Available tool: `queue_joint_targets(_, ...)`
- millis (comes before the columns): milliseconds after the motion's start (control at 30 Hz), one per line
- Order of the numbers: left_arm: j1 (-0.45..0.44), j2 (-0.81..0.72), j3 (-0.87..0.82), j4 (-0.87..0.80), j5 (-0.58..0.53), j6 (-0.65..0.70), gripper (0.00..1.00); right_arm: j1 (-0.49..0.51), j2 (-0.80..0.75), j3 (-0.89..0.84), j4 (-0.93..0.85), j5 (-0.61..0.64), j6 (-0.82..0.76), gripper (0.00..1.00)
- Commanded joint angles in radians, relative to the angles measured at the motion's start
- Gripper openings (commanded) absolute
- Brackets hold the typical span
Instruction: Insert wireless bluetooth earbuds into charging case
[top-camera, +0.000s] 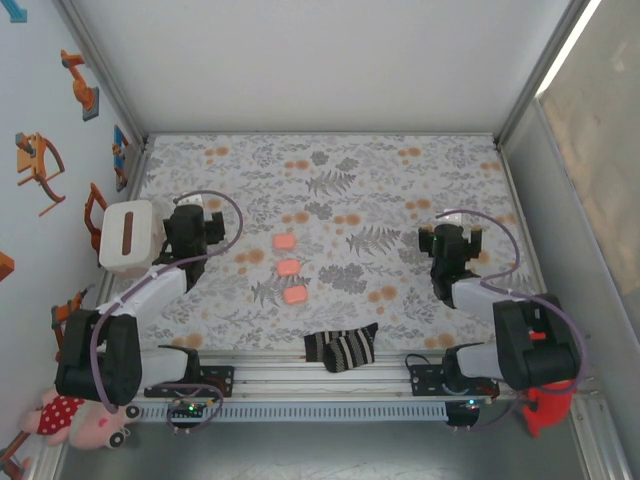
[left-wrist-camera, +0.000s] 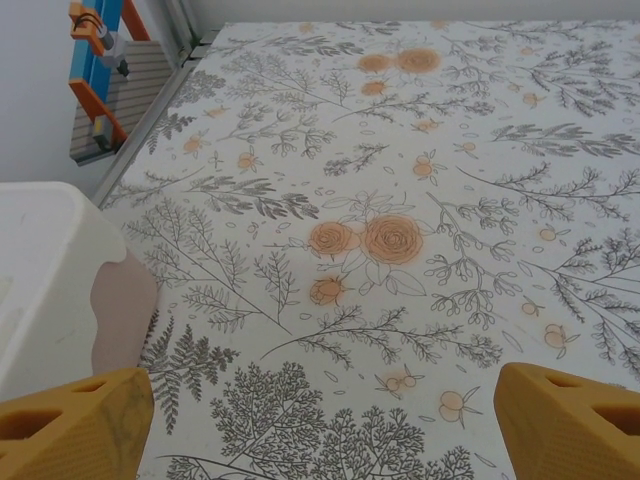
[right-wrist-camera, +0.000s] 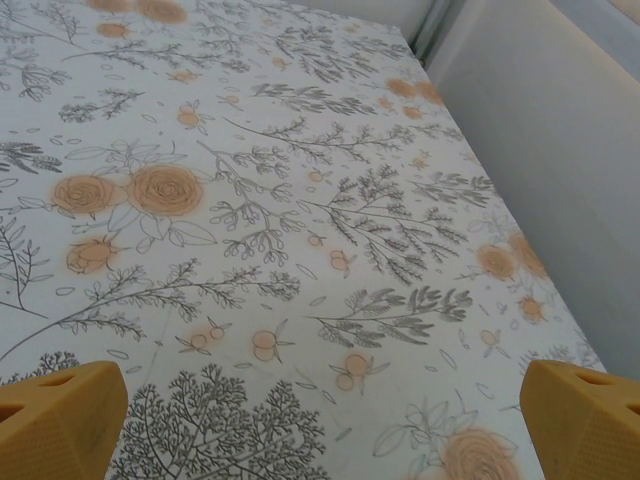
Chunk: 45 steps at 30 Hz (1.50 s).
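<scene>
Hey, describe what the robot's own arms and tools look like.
The left arm and right arm have black joint blocks joined by white links, with a thin lilac cable looping over each. The left tool and right tool have blocky mustard-yellow fingers with small recessed holes.

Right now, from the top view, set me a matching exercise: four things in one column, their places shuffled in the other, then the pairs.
1. pink cases
2. white box
3. striped sock
4. plush toy

A. middle of the near edge of the cloth
B. off the cloth, near-left corner
C. cloth centre, in a row
D. cloth's left edge

Pairs: 1-C, 2-D, 3-A, 4-B
</scene>
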Motion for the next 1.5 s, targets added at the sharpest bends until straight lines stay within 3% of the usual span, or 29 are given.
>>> queue_joint_targets(0, 0.023, 0.017, -0.027, 0.160, 0.046, 0.047, 0.93, -0.028, 0.049, -0.025, 0.259, -0.057, 0.000, 1.00)
queue_joint_targets(133, 0.055, 0.033, -0.047, 0.211, 0.093, 0.043, 0.99, -0.086, 0.141, -0.081, 0.435, -0.134, 0.037, 1.00)
queue_joint_targets(333, 0.107, 0.053, -0.043, 0.244, 0.211, 0.036, 0.96, -0.151, 0.218, -0.044, 0.426, -0.255, 0.077, 0.99)
queue_joint_targets(367, 0.111, 0.054, -0.041, 0.243, 0.221, 0.037, 0.96, -0.158, 0.195, -0.019, 0.335, -0.274, 0.090, 1.00)
queue_joint_targets(567, 0.116, 0.072, -0.069, 0.256, 0.206, 0.077, 0.96, -0.209, 0.199, 0.015, 0.281, -0.324, 0.137, 1.00)
queue_joint_targets(667, 0.122, 0.109, -0.110, 0.343, 0.219, 0.079, 0.96, -0.209, 0.199, 0.014, 0.281, -0.324, 0.136, 1.00)
queue_joint_targets(900, 0.151, 0.307, -0.220, 0.732, 0.267, 0.069, 0.96, -0.208, 0.199, 0.013, 0.283, -0.324, 0.134, 1.00)
queue_joint_targets(1000, 0.172, 0.282, -0.149, 0.543, 0.283, 0.043, 0.96, -0.208, 0.200, 0.013, 0.283, -0.324, 0.133, 1.00)
queue_joint_targets(1067, 0.203, 0.283, -0.148, 0.538, 0.333, 0.023, 0.96, -0.208, 0.201, 0.013, 0.283, -0.325, 0.133, 1.00)
queue_joint_targets(1467, 0.188, 0.283, -0.145, 0.537, 0.308, 0.035, 0.96, -0.208, 0.201, 0.014, 0.281, -0.326, 0.132, 1.00)
